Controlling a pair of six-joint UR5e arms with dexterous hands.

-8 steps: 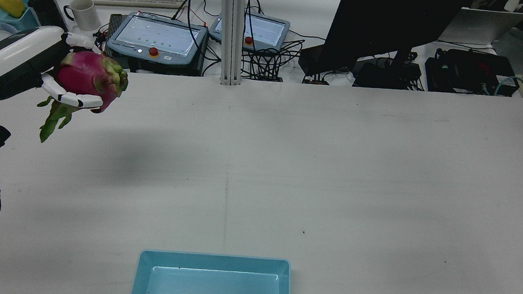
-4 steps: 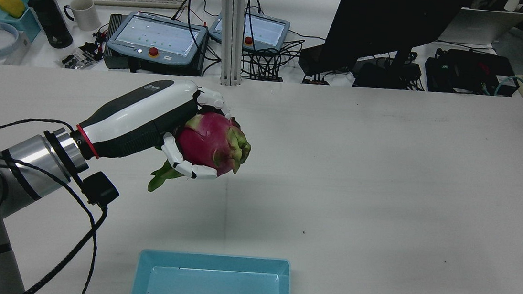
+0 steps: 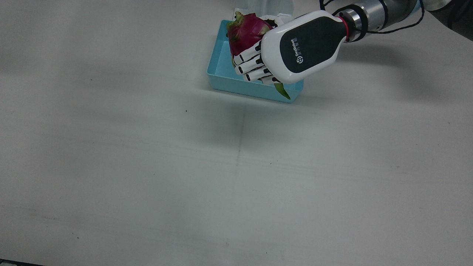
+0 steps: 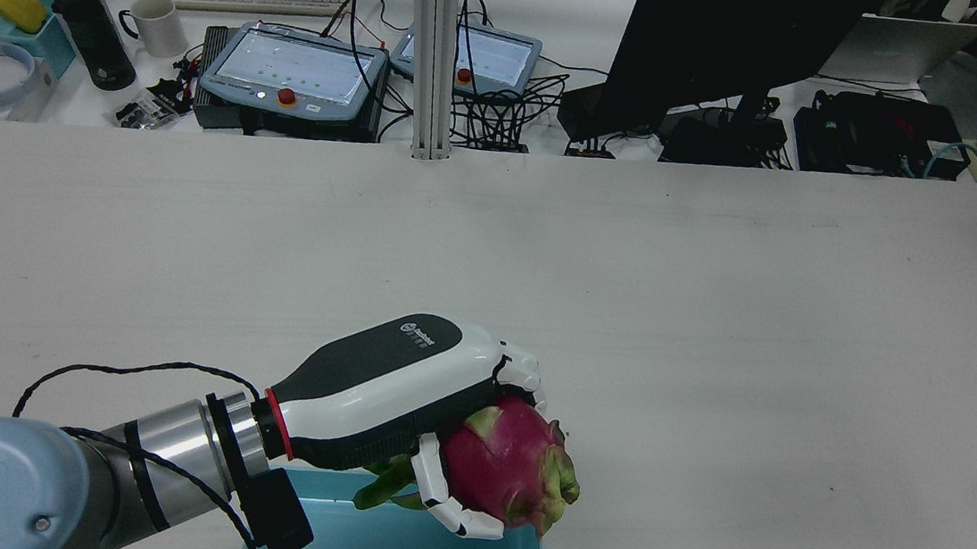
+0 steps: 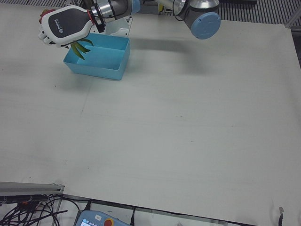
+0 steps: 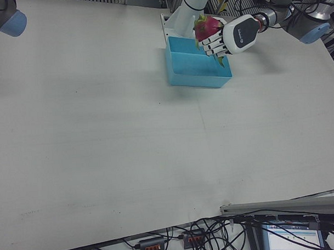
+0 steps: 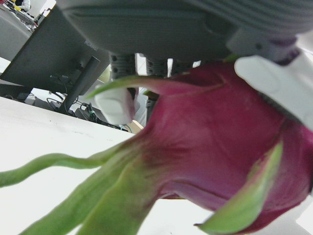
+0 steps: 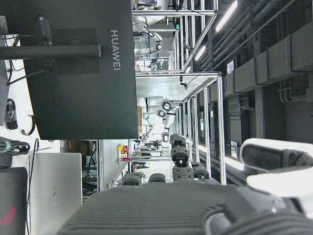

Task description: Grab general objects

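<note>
Dragon fruit (image 4: 506,465), magenta with green scales, sits wrapped in the left hand (image 4: 413,402), carried in the air and touching nothing else. Fingers (image 3: 248,59) curl round its flank and underside, with the palm above and behind it; they are closed just far enough to cradle the fruit, not clenched tight. A long green leaf (image 3: 282,90) trails out below the palm.

Directly beneath the hand lies the blue bin (image 3: 221,72), and the fruit hangs over its far rim rather than over its middle, judging by the front and rear views. To finish well, the hand would likely need to shift so the fruit is centred above the bin floor, then lower it close to the bottom before the fingers spread, since a round fruit let go from height could roll or bounce against a wall. The trailing leaf may snag on the rim.

Around the bin the tabletop (image 3: 147,166) is bare.

The right hand shows only through its own camera, as a sliver; it is spread open.
</note>
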